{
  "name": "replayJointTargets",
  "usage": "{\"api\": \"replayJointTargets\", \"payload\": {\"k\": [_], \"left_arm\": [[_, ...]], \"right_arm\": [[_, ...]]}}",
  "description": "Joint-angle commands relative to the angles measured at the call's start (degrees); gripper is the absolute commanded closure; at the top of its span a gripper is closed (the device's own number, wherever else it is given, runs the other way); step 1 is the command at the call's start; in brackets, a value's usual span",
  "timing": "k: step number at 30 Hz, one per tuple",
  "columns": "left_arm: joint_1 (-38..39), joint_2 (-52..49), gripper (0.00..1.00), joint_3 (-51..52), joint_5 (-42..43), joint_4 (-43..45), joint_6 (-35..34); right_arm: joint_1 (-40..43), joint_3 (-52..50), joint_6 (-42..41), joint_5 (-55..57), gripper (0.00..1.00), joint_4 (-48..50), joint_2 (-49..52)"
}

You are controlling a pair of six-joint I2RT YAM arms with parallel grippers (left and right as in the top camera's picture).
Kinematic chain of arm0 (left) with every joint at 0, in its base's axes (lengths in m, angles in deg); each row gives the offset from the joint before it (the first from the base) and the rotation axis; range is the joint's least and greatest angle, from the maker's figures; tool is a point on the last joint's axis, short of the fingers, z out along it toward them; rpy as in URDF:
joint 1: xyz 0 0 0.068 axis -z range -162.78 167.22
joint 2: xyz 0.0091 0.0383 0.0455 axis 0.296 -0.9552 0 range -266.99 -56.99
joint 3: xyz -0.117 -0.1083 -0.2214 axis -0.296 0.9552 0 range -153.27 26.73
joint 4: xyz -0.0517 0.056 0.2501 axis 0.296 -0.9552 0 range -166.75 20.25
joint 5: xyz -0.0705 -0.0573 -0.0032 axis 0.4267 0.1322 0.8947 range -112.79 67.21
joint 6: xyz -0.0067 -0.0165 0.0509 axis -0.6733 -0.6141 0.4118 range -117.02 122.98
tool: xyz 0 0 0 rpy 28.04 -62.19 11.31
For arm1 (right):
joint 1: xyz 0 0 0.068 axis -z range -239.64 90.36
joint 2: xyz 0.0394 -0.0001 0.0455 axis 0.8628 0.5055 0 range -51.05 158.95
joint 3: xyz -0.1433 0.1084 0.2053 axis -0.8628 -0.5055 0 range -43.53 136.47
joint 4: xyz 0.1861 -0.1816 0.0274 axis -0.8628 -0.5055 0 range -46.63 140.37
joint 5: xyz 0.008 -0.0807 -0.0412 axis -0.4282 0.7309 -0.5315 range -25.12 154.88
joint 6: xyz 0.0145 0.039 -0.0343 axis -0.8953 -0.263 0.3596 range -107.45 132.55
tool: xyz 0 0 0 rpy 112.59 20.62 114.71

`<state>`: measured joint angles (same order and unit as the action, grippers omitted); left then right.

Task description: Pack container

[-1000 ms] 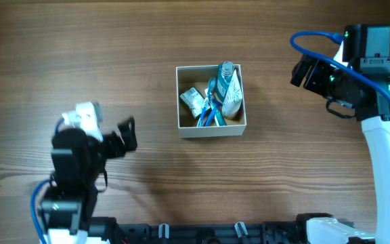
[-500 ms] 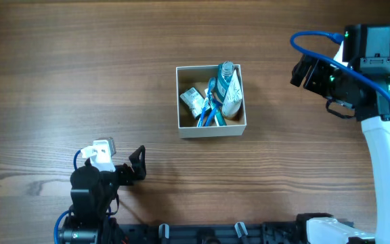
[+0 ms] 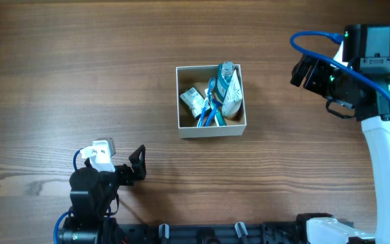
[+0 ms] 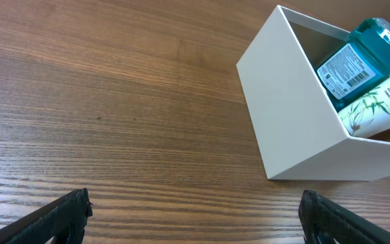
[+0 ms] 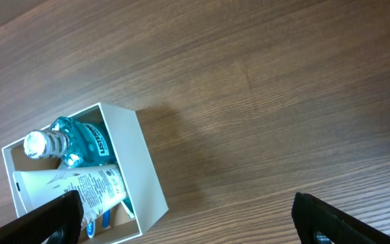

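The container (image 3: 183, 129), a square white-walled cardboard box with a tan inside, stands at the table's middle. It holds a teal bottle (image 3: 225, 72), a white tube (image 3: 232, 95), blue toothbrushes (image 3: 210, 112) and a small green-and-white soap packet (image 3: 193, 100). The container also shows in the left wrist view (image 4: 296, 115) and in the right wrist view (image 5: 144, 179). My left gripper (image 3: 135, 163) is open and empty, low at the front left, well away from the container. My right gripper (image 3: 302, 71) is open and empty, raised to the right of the container.
Bare wooden table surrounds the container. The arm bases and a black rail (image 3: 215, 234) line the front edge. A blue cable (image 3: 317, 37) loops over the right arm.
A second ago my left arm stood higher and further left; it has drawn back toward the front edge and settled. The right arm and the container have not moved.
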<state>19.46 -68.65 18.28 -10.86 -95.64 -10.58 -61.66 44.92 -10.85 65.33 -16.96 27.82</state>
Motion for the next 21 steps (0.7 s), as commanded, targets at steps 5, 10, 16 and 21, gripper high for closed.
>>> {"api": "replayJointTargets", "payload": {"k": [5,10,16,21], "left_arm": [[0.3,0.6,0.0,0.9,2.6,0.0,1.2],[0.3,0.6,0.0,0.9,2.6,0.0,1.2],[0.3,0.6,0.0,0.9,2.6,0.0,1.2],[0.3,0.6,0.0,0.9,2.6,0.0,1.2]], "right_arm": [[1.5,0.0,-1.0,0.8,0.0,0.6,0.4],[1.5,0.0,-0.5,1.4,0.0,0.6,0.4],[1.5,-1.0,20.0,-6.5,0.0,5.9,-4.9],[1.5,-11.0,26.9,-9.7,0.0,19.6,-19.7]]}}
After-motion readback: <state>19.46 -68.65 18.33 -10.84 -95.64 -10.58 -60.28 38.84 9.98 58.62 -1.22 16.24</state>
